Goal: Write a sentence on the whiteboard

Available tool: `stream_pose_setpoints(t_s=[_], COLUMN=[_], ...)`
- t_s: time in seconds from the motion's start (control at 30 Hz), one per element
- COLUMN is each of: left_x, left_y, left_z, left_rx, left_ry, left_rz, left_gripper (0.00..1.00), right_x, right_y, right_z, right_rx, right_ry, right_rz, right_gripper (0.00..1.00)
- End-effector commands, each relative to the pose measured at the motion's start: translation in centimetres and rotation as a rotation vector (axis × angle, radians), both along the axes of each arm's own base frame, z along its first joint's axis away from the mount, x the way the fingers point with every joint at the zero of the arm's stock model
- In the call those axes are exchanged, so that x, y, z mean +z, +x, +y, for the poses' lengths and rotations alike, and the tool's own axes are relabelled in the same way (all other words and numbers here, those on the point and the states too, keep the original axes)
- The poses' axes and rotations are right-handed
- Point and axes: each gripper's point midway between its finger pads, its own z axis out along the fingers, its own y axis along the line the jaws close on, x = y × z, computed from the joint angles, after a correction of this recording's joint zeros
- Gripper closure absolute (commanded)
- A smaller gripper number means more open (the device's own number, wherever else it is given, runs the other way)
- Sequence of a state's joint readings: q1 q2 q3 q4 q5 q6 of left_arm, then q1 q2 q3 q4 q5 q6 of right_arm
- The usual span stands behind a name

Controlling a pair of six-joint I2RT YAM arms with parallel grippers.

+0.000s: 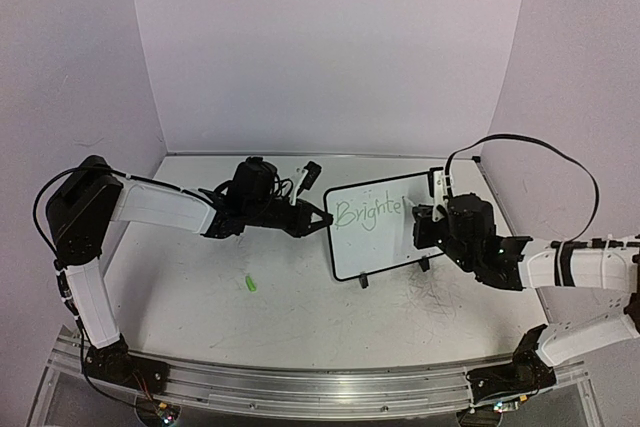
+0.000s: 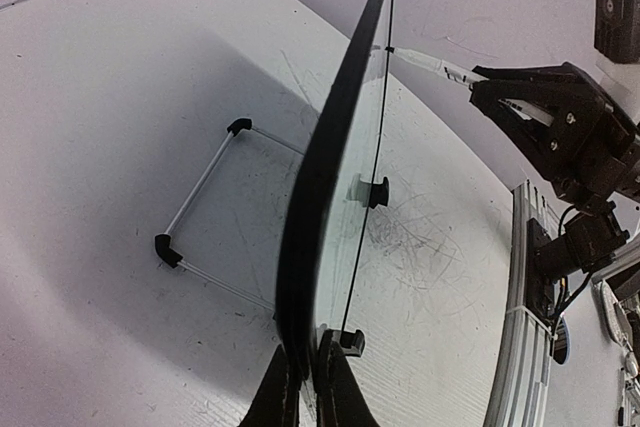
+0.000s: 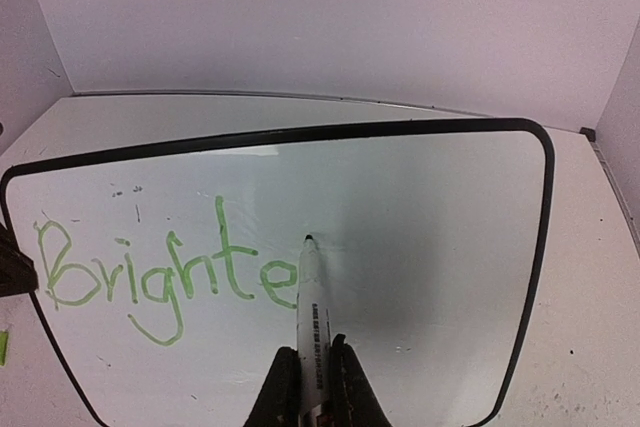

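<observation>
The whiteboard (image 1: 385, 242) stands upright on little black feet at mid table. Light-green writing on it reads "Brighte" (image 3: 160, 272); it also shows in the top view (image 1: 368, 214). My left gripper (image 2: 306, 387) is shut on the board's left edge (image 2: 330, 177), seen edge-on in the left wrist view. My right gripper (image 3: 311, 377) is shut on a white marker (image 3: 309, 297), whose tip touches the board just right of the last "e". In the top view the right gripper (image 1: 428, 219) is at the board's right side. The marker (image 2: 432, 64) meets the board face in the left wrist view.
A small green cap (image 1: 249, 283) lies on the scuffed white tabletop (image 1: 200, 287) left of the board. The board's wire stand (image 2: 205, 209) rests behind it. White walls close the back and sides. An aluminium rail (image 1: 300, 387) runs along the near edge.
</observation>
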State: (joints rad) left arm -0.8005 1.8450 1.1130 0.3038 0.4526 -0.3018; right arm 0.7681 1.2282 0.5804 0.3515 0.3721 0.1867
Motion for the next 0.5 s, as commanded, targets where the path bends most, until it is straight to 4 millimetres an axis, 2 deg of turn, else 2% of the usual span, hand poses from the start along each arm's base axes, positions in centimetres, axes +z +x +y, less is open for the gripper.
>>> stream_pose_setpoints(t_s=[0.0,0.2,0.47], left_x=[2.1,2.2,2.3], left_y=[0.1,0.0,0.1], left_z=[-0.3,-0.3,-0.3], left_rx=[-0.01,-0.01,-0.008], left_ry=[0.001,0.0,0.001], left_rz=[-0.065,-0.067,-0.068], left_gripper=[1.0,1.0,1.0], right_x=[1.7,0.9,-0.9], right_y=[0.8,0.9,-0.1], right_z=[0.5,0.1,-0.6], right_rx=[-0.005,-0.03,-0.035], right_ry=[0.034,0.026,0.029], right_rz=[-0.04,-0.009,0.049], right_gripper=[1.0,1.0,1.0])
